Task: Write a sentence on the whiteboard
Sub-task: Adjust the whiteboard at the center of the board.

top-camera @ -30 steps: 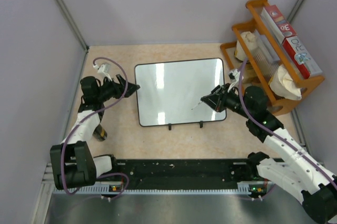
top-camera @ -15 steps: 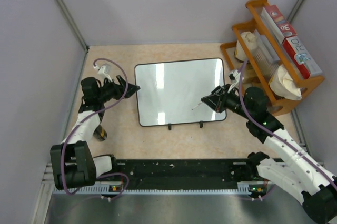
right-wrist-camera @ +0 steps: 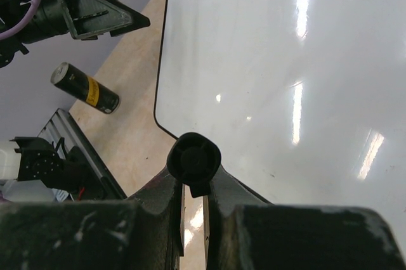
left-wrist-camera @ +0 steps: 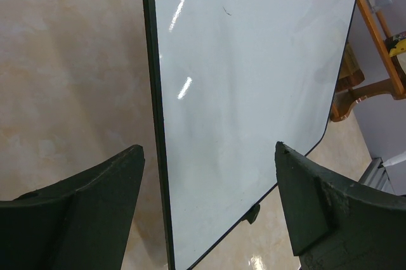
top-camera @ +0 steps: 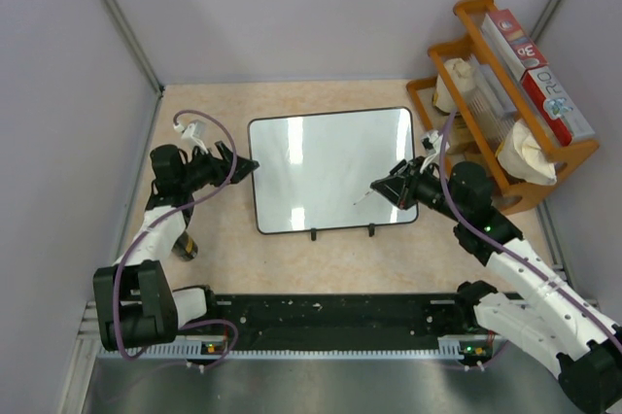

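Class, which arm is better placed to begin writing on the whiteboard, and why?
Right. The right fingers are shut on a marker over the whiteboard; the left fingers stand open and empty at its left edge.

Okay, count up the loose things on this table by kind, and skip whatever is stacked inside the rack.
whiteboard: 1
marker, held in the right tool: 1
black-and-yellow cylinder: 1
orange rack: 1
Total: 4
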You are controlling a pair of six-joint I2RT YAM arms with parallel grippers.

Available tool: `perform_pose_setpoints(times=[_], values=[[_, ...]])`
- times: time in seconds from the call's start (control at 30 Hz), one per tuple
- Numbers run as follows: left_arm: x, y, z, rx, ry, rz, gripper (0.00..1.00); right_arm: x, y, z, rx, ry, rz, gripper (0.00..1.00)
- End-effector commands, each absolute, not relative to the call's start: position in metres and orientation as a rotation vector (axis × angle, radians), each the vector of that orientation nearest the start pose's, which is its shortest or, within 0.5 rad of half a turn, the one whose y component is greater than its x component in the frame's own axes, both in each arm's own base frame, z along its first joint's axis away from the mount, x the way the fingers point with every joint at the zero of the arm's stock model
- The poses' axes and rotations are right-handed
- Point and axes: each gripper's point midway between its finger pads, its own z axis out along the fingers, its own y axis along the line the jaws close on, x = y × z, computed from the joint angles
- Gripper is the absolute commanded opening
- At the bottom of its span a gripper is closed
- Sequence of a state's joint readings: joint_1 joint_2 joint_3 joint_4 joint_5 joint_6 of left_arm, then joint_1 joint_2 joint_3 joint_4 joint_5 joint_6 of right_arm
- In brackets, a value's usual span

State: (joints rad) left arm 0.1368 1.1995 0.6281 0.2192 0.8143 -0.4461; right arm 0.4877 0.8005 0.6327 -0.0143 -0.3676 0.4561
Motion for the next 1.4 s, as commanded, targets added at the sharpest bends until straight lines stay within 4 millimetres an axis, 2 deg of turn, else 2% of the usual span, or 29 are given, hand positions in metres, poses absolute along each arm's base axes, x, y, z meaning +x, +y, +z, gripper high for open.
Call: perform_pose_setpoints(times=[0.0,0.23,0.57,1.37], values=[[0.3395,-0.0934,0.1918,0.036,1.872,-0.968,0.87,0.2392,0.2159,0.2580,-0.317,1.758,1.002,0.00],[0.3405,-0.0926,0.1886,0.033,1.879,-0.963,0.87,0.2391,0.2162,0.2569,-0.315,1.757,1.006,0.00],[0.3402,-0.0930,0.1940,0.040,1.870,-0.963,0.87,0.2404,0.2173,0.2579,-0.315,1.753,1.010,0.00],[0.3386,-0.0926,0.1870,0.027,1.890,-0.959,0.87,0.2383,0.2173,0.2554,-0.319,1.758,1.014,0.00]])
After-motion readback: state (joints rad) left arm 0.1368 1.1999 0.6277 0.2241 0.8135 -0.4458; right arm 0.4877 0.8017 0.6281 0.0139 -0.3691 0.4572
